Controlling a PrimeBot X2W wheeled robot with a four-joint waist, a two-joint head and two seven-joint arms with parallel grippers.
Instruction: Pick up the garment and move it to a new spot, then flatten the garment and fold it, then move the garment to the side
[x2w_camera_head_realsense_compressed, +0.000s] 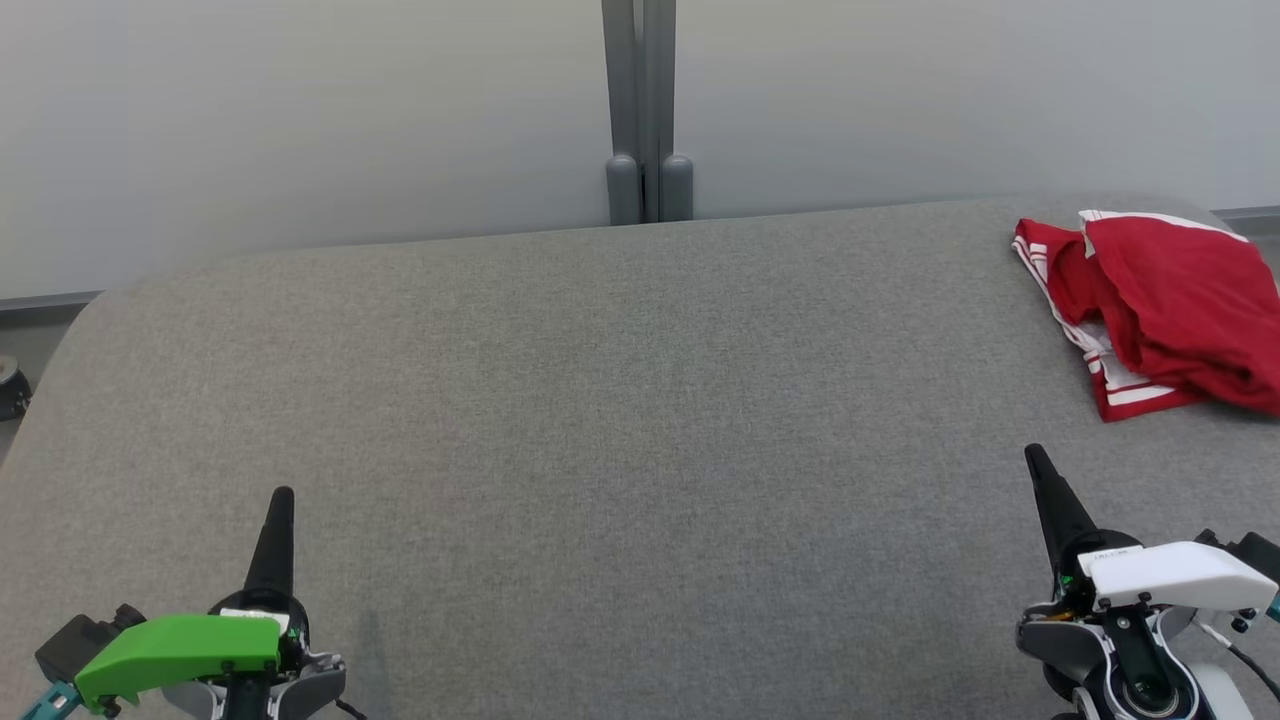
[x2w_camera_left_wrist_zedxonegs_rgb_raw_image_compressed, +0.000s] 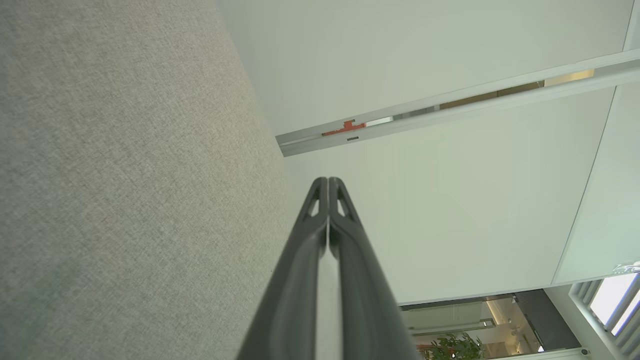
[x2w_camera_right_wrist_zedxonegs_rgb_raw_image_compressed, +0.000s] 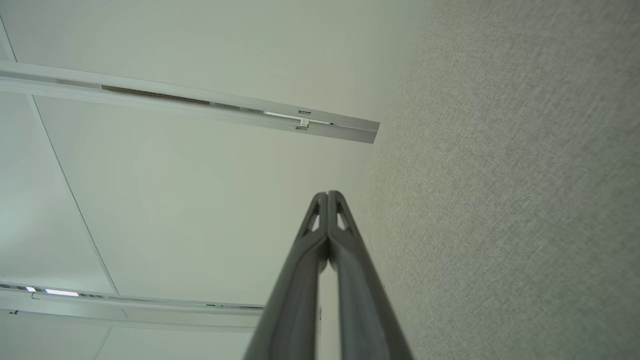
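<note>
The garment (x2w_camera_head_realsense_compressed: 1165, 305) is a crumpled red piece with white stripes, lying at the far right of the grey fabric surface (x2w_camera_head_realsense_compressed: 620, 420) in the head view. My left gripper (x2w_camera_head_realsense_compressed: 282, 497) rests at the lower left, shut with nothing in it, far from the garment. My right gripper (x2w_camera_head_realsense_compressed: 1034, 455) sits at the lower right, also shut and empty, a short way in front of the garment. In the left wrist view the left gripper (x2w_camera_left_wrist_zedxonegs_rgb_raw_image_compressed: 328, 180) has its fingers pressed together, and the right gripper (x2w_camera_right_wrist_zedxonegs_rgb_raw_image_compressed: 327, 193) looks the same in the right wrist view.
A pale wall with a grey vertical post (x2w_camera_head_realsense_compressed: 645, 110) runs behind the surface. The surface's back edge curves down at the left (x2w_camera_head_realsense_compressed: 90, 310). A small dark object (x2w_camera_head_realsense_compressed: 12, 388) sits past the left edge.
</note>
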